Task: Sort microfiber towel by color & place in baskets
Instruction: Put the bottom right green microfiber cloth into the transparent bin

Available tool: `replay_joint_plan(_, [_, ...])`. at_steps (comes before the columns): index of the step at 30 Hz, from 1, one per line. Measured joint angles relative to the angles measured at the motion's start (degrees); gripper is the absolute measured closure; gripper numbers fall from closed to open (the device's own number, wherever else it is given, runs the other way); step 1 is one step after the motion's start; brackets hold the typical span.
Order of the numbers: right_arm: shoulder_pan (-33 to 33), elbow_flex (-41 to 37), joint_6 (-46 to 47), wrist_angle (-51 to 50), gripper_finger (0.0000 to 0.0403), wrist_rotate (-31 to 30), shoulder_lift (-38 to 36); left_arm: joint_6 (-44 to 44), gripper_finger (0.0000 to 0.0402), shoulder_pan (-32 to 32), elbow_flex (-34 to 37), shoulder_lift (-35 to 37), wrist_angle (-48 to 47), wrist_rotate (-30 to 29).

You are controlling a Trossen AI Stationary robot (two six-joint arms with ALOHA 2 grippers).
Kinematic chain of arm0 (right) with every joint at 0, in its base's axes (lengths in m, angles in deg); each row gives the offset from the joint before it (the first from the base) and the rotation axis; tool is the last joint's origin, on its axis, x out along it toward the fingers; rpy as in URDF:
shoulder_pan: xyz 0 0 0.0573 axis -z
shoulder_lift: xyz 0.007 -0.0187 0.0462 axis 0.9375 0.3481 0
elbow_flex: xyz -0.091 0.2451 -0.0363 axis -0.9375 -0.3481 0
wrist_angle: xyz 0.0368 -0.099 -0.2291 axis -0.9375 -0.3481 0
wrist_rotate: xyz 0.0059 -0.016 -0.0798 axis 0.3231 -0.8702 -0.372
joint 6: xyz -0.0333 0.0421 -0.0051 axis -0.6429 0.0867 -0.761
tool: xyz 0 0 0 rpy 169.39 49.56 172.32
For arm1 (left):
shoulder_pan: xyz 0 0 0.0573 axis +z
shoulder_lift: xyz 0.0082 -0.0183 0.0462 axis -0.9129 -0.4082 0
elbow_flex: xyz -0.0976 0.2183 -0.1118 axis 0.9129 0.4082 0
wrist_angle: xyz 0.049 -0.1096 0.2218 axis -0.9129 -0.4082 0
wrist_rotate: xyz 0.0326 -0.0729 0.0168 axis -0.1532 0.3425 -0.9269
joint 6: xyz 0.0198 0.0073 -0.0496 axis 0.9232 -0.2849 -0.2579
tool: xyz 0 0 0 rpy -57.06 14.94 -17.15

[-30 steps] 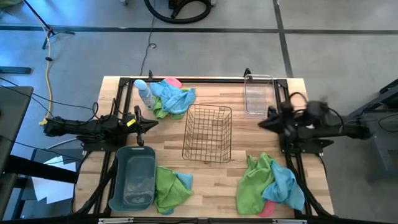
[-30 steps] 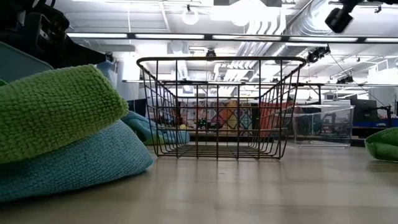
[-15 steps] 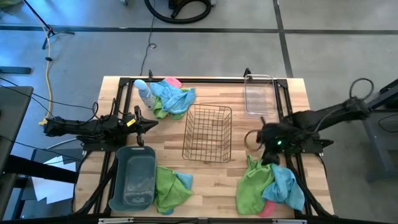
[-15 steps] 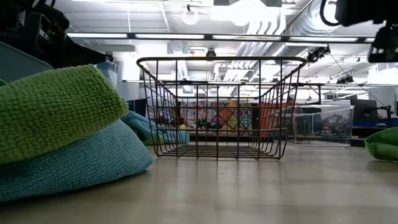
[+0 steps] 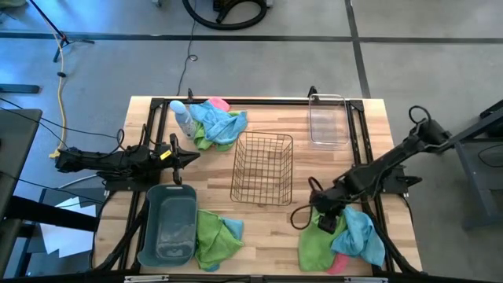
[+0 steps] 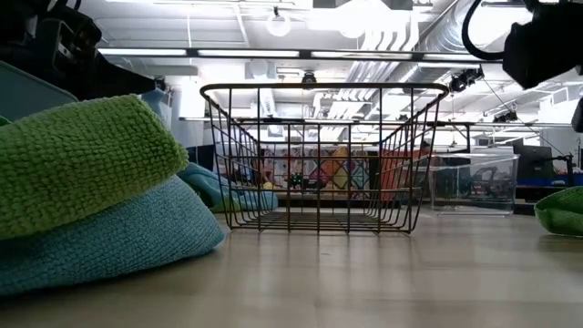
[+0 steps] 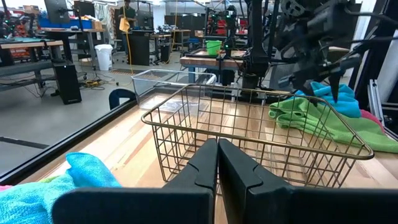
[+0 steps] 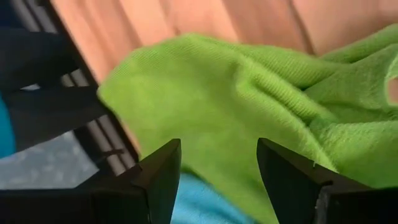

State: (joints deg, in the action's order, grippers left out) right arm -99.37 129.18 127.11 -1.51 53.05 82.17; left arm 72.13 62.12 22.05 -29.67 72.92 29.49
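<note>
My right gripper [image 5: 321, 219] is open and points down over the green towel [image 8: 249, 81] on top of the near-right pile [image 5: 343, 236], which also holds blue and pink towels. My left gripper [image 7: 217, 163] is shut and waits at the table's left [image 5: 185, 157], facing the copper wire basket [image 5: 262, 167] in the table's middle. The grey-blue tub [image 5: 169, 224] sits near left and the clear bin [image 5: 328, 120] far right. A green and blue pile [image 5: 216, 238] lies beside the tub. A blue, green and pink pile [image 5: 218, 122] lies far left.
A pale blue spray bottle [image 5: 182, 118] stands beside the far-left pile. Black frame rails [image 5: 363, 149] run along the table's left, right and far edges. Bare wood lies between the wire basket and the near edge [image 5: 267, 236].
My right arm has swung from the table's right side toward the near edge and slightly left, dropping onto the near-right towel pile and tipping to point downward. The towels and baskets have stayed put.
</note>
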Motion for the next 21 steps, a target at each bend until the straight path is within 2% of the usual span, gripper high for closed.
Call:
replay_joint_plan(5, [-2.4, 0.0, -3.23, 0.55, 0.0194, -7.31, 0.34, 0.02, 0.0401, 0.01, -0.01, 0.01, 0.0, -0.02])
replay_joint_plan(15, [-12.38, 0.02, -10.02, -1.25, 0.0195, -20.87, 1.21, 0.02, 0.0401, 0.0, -0.01, 0.01, 0.0, -0.01])
replay_joint_plan(21, [-14.38, 0.02, -13.22, -0.69, 0.0195, -24.41, 6.85, 0.02, 0.0401, 0.0, -0.02, 0.02, 0.0, 0.0])
